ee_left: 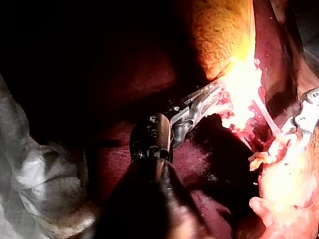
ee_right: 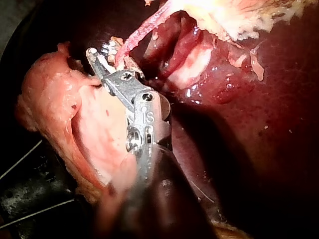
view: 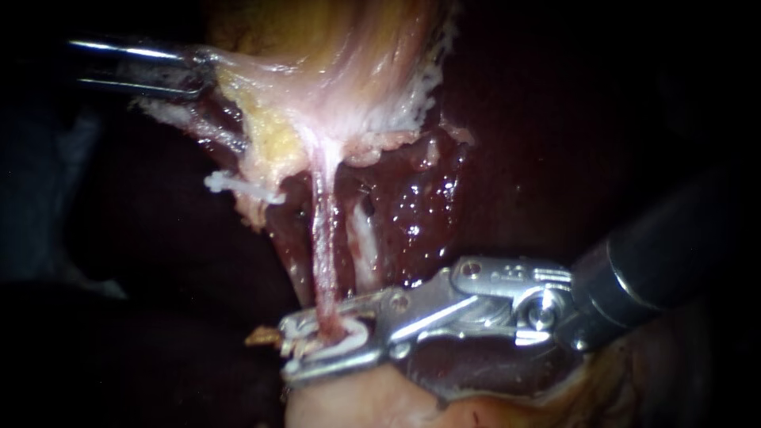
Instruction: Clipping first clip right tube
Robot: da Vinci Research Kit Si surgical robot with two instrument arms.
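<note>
Our left instrument's pincer (view: 194, 70) clamps the gallbladder (view: 333, 47) and holds it up, we judge to stretch the pink tube (view: 321, 238) taut. Our right instrument's pincer (view: 321, 345) stands narrow astride that tube's lower end, a gap showing, placed to clip.

Liver (view: 412, 214): dark maroon, glossy white speckles, centre toward 3 o'clock.
Gallbladder (view: 333, 71): yellow and pale pink, streaked, at 12 o'clock.
Tube (view: 323, 246): pink, red-streaked.
Right instrument (view: 319, 341): silver tip, black shaft, 4 o'clock.
Left instrument (view: 194, 70): steel-grey, 10 o'clock.
</note>
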